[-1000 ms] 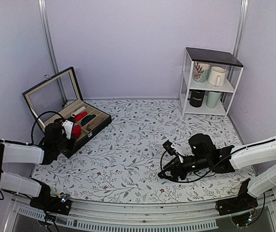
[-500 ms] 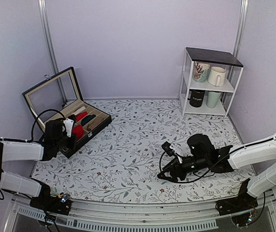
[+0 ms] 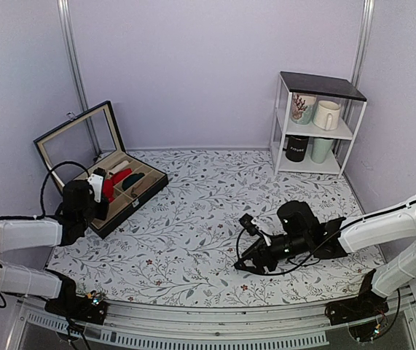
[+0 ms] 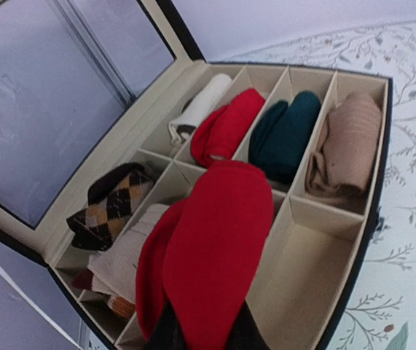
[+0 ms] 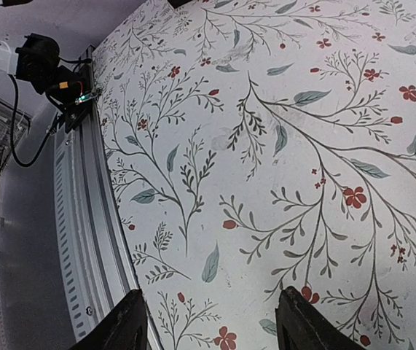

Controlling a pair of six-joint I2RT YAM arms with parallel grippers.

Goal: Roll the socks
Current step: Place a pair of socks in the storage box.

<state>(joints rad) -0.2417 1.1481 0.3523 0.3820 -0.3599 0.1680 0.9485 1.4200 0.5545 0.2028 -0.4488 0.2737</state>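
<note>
My left gripper [image 4: 202, 337] is shut on the red socks [image 4: 211, 248], a compact roll that I hold over the near compartments of the open black sock box [image 4: 377, 219]. In the top view the gripper [image 3: 103, 187] and the roll [image 3: 110, 191] are above the box's [image 3: 140, 195] near left end. A second red roll [image 4: 226, 125] lies in a far compartment. My right gripper [image 5: 211, 321] is open and empty, low over the floral tablecloth [image 5: 280, 146], right of centre in the top view [image 3: 242, 264].
The box also holds cream [image 4: 200, 106], dark green [image 4: 289, 135], tan [image 4: 342, 146] and black-brown argyle [image 4: 109, 208] rolls; its near right compartment [image 4: 306, 277] is empty. Its glass lid [image 3: 76, 142] stands open. A white shelf with mugs [image 3: 317, 124] stands at the back right.
My left gripper has drawn back and up from the box with the red roll in it. My right arm has shifted slightly left and stays open.
</note>
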